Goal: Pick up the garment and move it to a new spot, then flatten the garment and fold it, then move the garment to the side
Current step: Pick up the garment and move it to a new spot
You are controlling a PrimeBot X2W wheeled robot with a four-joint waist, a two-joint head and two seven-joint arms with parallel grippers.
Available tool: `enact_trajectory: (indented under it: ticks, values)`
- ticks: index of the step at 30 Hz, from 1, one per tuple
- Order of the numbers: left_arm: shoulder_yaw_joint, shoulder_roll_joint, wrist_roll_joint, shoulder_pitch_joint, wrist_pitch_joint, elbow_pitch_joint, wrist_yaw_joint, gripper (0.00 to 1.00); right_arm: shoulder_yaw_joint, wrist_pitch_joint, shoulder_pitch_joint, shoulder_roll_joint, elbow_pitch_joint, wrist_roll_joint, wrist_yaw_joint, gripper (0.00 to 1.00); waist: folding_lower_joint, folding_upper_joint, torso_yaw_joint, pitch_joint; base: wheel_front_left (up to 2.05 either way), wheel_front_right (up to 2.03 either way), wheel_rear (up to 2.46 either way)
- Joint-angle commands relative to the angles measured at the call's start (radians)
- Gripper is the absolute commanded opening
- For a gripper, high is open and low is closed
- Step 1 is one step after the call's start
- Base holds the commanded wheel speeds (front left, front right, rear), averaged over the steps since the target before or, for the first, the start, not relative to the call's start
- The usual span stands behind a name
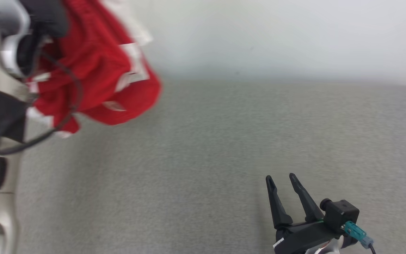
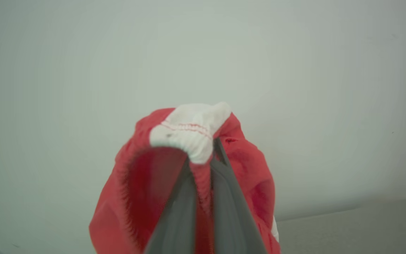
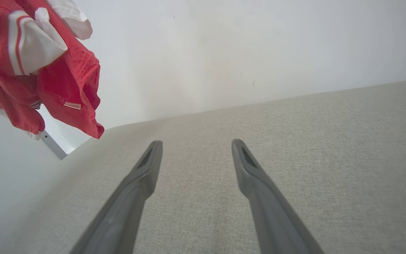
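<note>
Small pale tag [image 3: 72, 105] sewn on the garment [image 3: 65, 77]; lettering too small to read. Fabric is red w/ white bands, bunched up and blurred in head view.

Grip: left gripper [image 2: 203, 165] clenched on the garment. White elastic band sits over the fingertips, a red fold is pinched betw. the two fingers, and the rest drapes back round them.

Position: garment is up in the air over the far-left corner of the grey surface [image 1: 203, 158], not lying on it. Long axis runs down from the pinch toward the grey surface, loose end lowest.

The right gripper [image 1: 280, 178] is low over the near-right part of the grey surface, released, fingers spread wide.
</note>
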Motion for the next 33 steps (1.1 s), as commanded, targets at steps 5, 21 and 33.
enact_trajectory:
  ticks: [5, 21, 33]
  values:
    - [-0.066, -0.039, -0.030, 0.058, 0.039, -0.178, -0.006, 0.00, -0.002, 0.011, 0.015, 0.003, -0.007, -0.010, -0.002, 1.00, 0.0003, 0.0002, -0.144, -0.054, 0.00, 0.00, 0.00]
    - [-0.252, -0.120, -0.038, 0.443, 0.049, -0.363, 0.030, 0.00, -0.020, 0.047, 0.027, 0.003, -0.069, -0.027, -0.002, 1.00, 0.0003, 0.0002, -0.325, 0.013, 0.00, 0.00, 0.00]
    - [-0.376, -0.212, -0.030, 0.577, 0.010, -0.159, 0.023, 0.44, -0.017, 0.056, 0.014, 0.003, -0.086, -0.025, -0.002, 1.00, 0.0003, 0.0002, -0.281, 0.047, 0.00, 0.00, 0.00]
